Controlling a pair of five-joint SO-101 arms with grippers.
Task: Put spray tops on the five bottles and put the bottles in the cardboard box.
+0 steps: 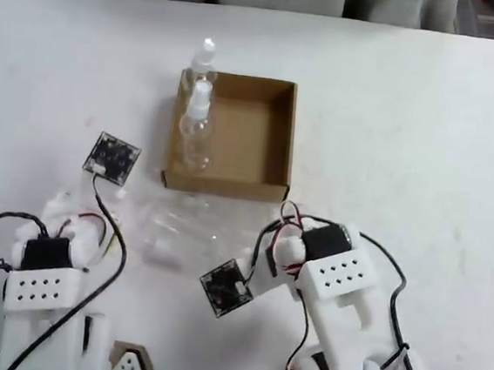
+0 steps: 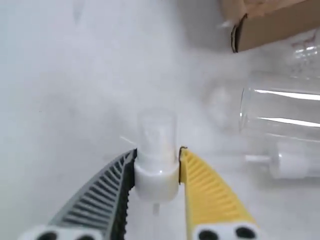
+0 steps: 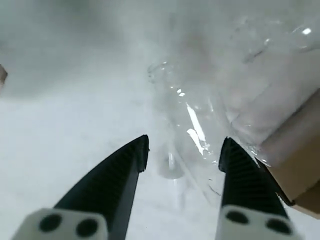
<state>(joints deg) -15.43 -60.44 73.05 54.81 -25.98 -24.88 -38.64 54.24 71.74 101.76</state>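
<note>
Spray top (image 2: 156, 172) lengthwise in left gripper (image 2: 157, 154) (clear cap (image 2: 157, 129) away from wrist)

White desk (image 1: 428, 124), flat and bare-topped. Open cardboard box (image 1: 225, 185) sits near the middle. Just in front of the box, clear bottles (image 1: 169, 226) lie on their sides, close together. A loose spray top (image 2: 292, 165) lies flat beside one.
</note>
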